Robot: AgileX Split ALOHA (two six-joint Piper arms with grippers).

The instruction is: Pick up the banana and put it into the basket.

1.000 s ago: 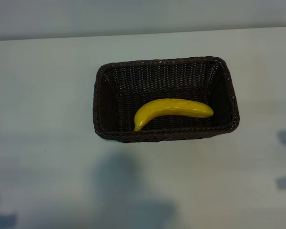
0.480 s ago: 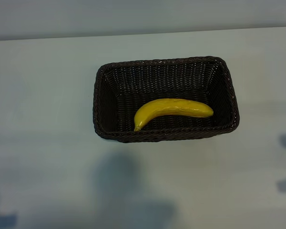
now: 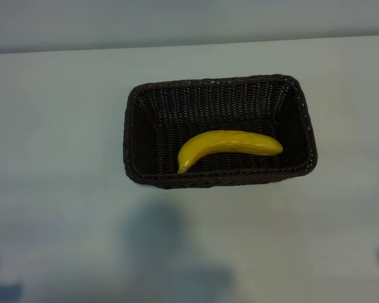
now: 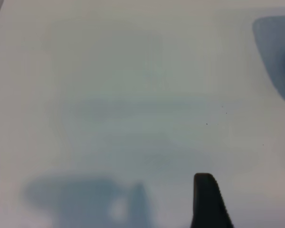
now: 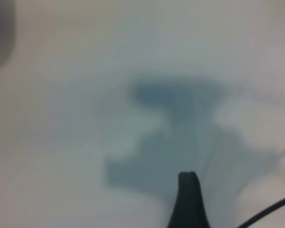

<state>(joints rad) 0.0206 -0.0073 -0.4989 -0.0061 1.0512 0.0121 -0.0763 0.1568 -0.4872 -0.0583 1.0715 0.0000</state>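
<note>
Lying inside the rectangular dark brown woven wicker basket (image 3: 139,120), the smooth bright yellow curved banana (image 3: 227,146) rests on the basket floor, toward the long wall nearest the arms. Its long axis runs along the basket's length, roughly crosswise to the arms. The narrow stem tip points to the left arm's side and dips toward that near wall; the blunter end points to the right arm's side. The curve bows away from the arms.

The basket stands on a pale, plain tabletop (image 3: 57,126), whose far edge meets a grey wall (image 3: 189,22). Soft shadows fall on the table between the basket and the arms. Nothing lies over or against the banana; only the braided rim and sloping sides surround it.

The left gripper (image 4: 249,206) shows only one dark fingertip (image 4: 206,199) and a sliver of the other at the frame edge, set apart: jaws open, nothing between them, bare table ahead. The right gripper shows a single dark fingertip (image 5: 187,202) over bare table; its jaws stand open and hold nothing. Neither banana nor basket lies between or ahead of either pair of jaws.
</note>
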